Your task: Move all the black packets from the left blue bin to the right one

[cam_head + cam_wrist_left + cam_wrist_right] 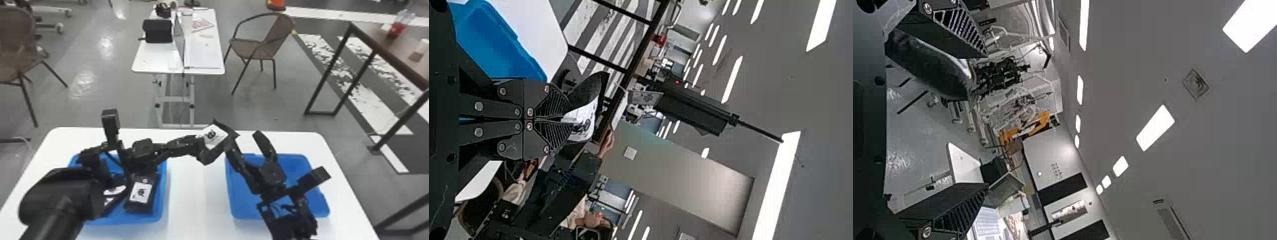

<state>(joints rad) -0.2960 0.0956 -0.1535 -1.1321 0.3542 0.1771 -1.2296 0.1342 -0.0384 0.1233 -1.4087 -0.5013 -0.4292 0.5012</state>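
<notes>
Above the counter (pixel 194 198): one packet (pixel 211 135) clamped in the left gripper (pixel 208 148).
Right gripper (pixel 243 139) beside it, fingers spread apart. Further packets (pixel 141 192) lie in the left bin (pixel 163 191); the right bin (pixel 244 206) sits below the right arm (pixel 287 223).

A brown chair (pixel 247 50) between a white desk (pixel 153 60) and a dark-legged table (pixel 400 51)

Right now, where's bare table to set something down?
White table between left bin and right bin, on the near side. Also its far edge, behind the right bin. Crowded: above the far end of that gap, where the left gripper holds a packet beside the open right gripper; and the left bin, packets under the left arm.
</notes>
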